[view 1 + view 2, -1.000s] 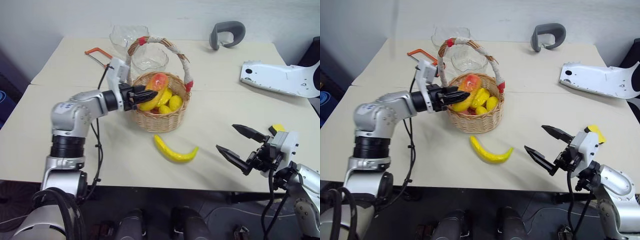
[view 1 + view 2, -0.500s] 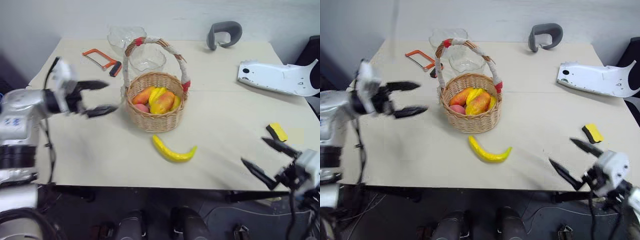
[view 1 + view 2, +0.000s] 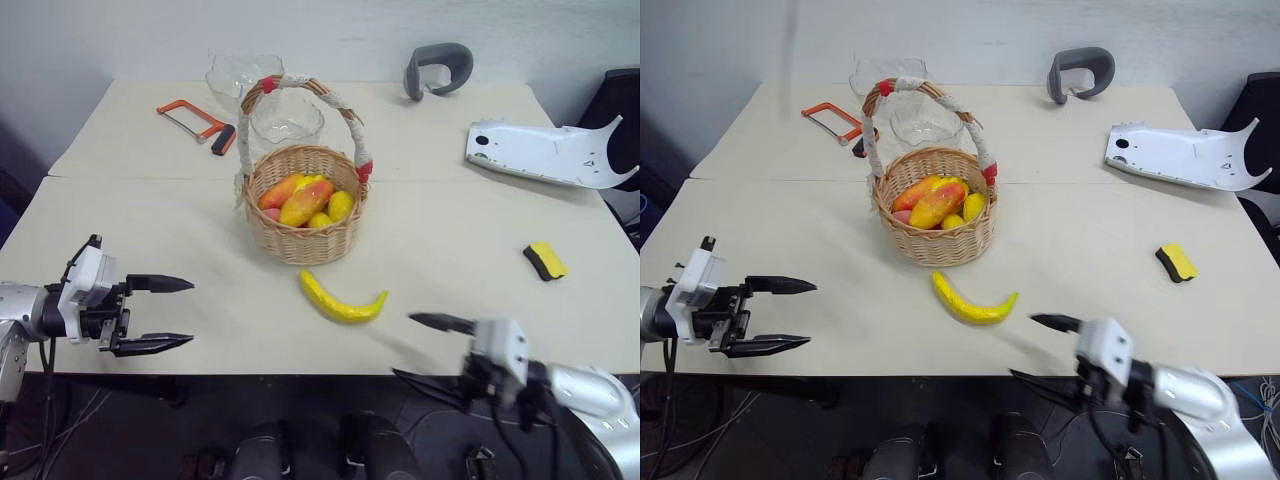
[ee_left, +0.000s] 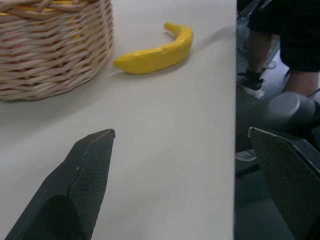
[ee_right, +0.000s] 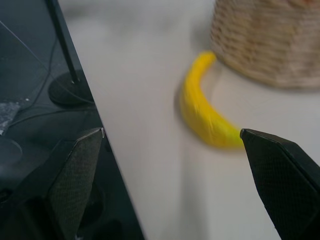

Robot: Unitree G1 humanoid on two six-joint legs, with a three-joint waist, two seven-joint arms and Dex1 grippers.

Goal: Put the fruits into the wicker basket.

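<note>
The wicker basket [image 3: 300, 242] stands mid-table with a red-orange mango [image 3: 306, 201] and other yellow fruits lying in it. A curved yellow banana [image 3: 341, 304] lies on the table just in front of the basket, also in the wrist views as the banana [image 4: 155, 52] and the banana [image 5: 202, 112]. My left gripper [image 3: 190, 312] hovers open and empty over the table's front left edge, pointing towards the banana. My right gripper [image 3: 403, 346] is open and empty at the front edge, just right of the banana.
Two clear glass bowls [image 3: 285, 115] and an orange hacksaw [image 3: 195, 118] sit behind the basket. At the back right are a grey curved piece [image 3: 435, 68] and a white shell panel [image 3: 540, 152]. A yellow-and-black sponge [image 3: 545, 260] lies at the right.
My left gripper opened, left the mango in the basket and drew back left to the front edge. My right gripper swung left towards the banana.
</note>
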